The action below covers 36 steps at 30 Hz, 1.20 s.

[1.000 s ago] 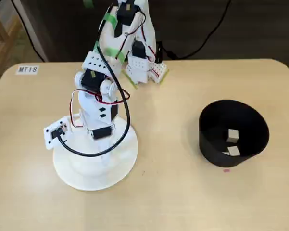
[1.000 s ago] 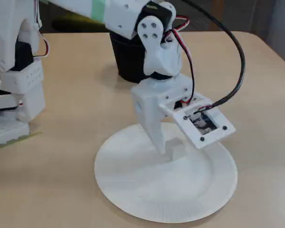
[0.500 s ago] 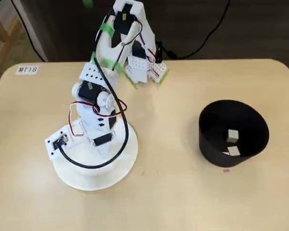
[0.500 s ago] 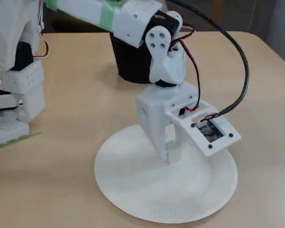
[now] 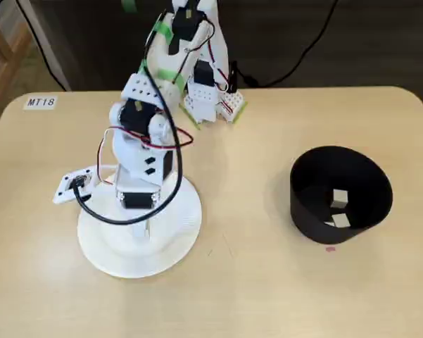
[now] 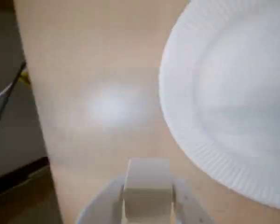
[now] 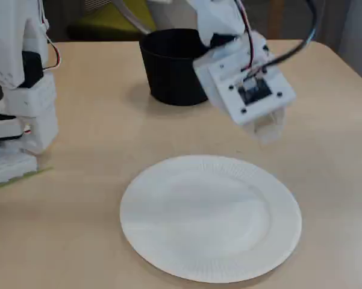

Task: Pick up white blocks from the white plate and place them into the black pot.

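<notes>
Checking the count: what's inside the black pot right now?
In a fixed view, two white blocks lie on the floor of the black pot. Its near wall hides part of the floor, so more there can't be ruled out. The gripper holds another block.

The counter [image 5: 267, 282] is a pale wood-look top with rounded corners, bare over most of its surface. Directly on it, below and to one side of the end effector [image 7: 268, 129] and spreading away from it to the left in a fixed view, lies the white plate [image 7: 168, 241], flat, its ribbed rim resting on the surface. The black pot [image 5: 306, 211] stands upright on the counter well apart from the end effector, off to the right in a fixed view. The arm's white base [image 5: 211, 105] sits behind the end effector near the far edge. A small label reading MT18 [image 5: 41, 102] is stuck at the far left corner.
</notes>
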Each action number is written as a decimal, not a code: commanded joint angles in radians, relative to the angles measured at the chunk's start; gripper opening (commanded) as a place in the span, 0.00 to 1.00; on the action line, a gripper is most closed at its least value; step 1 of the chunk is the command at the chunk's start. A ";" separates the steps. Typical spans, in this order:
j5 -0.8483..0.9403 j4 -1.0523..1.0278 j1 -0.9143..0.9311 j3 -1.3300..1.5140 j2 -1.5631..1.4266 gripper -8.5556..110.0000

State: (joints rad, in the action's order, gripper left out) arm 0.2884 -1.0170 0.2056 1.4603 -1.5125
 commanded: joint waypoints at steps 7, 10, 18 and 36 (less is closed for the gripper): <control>-0.150 0.000 -0.491 -0.064 -0.348 0.05; -0.086 -0.032 -0.660 -0.052 -0.408 0.05; 0.130 -0.058 -0.939 0.118 -0.396 0.05; 0.198 -0.023 -0.853 0.190 -0.321 0.29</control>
State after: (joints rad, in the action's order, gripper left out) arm 0.4801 -1.0584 -0.6596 1.6506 -1.8285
